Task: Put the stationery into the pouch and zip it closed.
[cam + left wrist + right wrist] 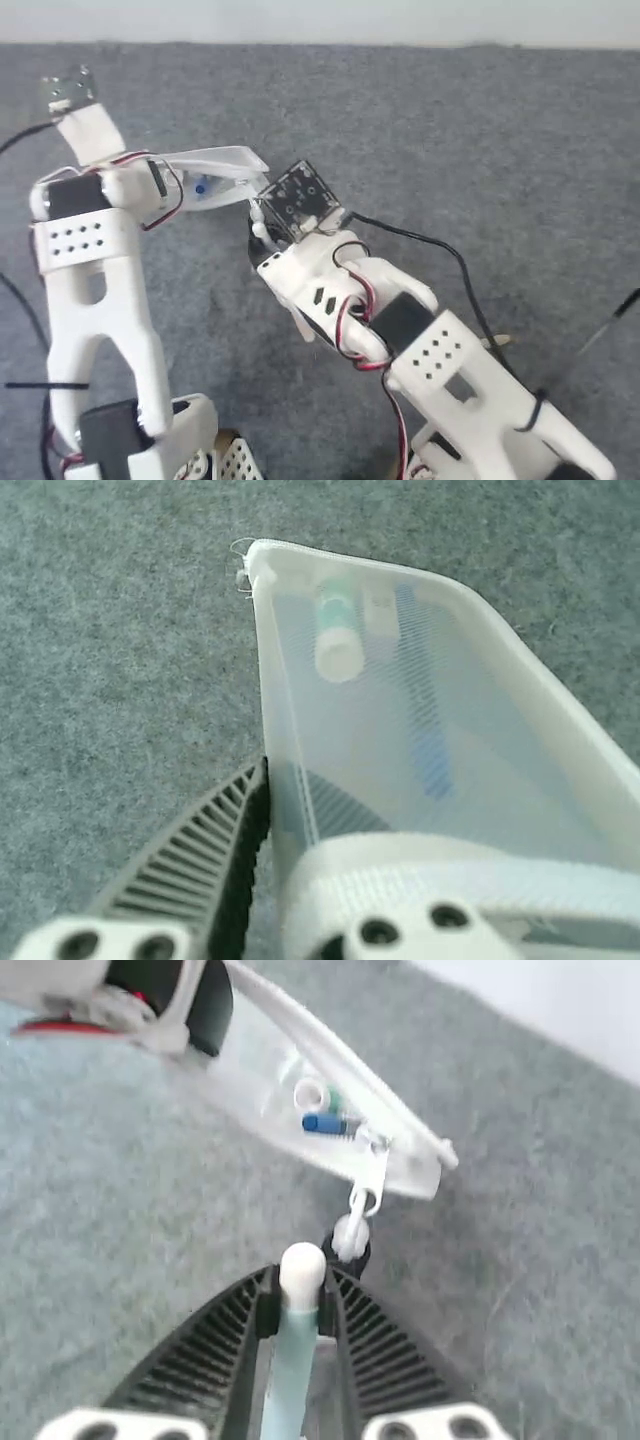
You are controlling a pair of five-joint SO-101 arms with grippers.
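A clear pouch [420, 710] hangs above the grey carpet, and my left gripper [275, 815] is shut on one end of it. Through its wall I see a white and green-capped stick [336, 630] and a blue pen [425, 720]. In the high view the pouch [215, 170] stretches from the left arm toward the right arm's wrist camera [300, 200]. My right gripper [298, 1295] is shut on a pale teal pen with a white tip [300, 1265], just below the pouch's hanging zipper pull [355, 1225]. The pouch's [330, 1130] far end points at this gripper.
Grey carpet [480, 130] covers the table, with open room to the right and at the back. A black cable [440, 250] runs along the right arm. A white wall strip lies at the far edge.
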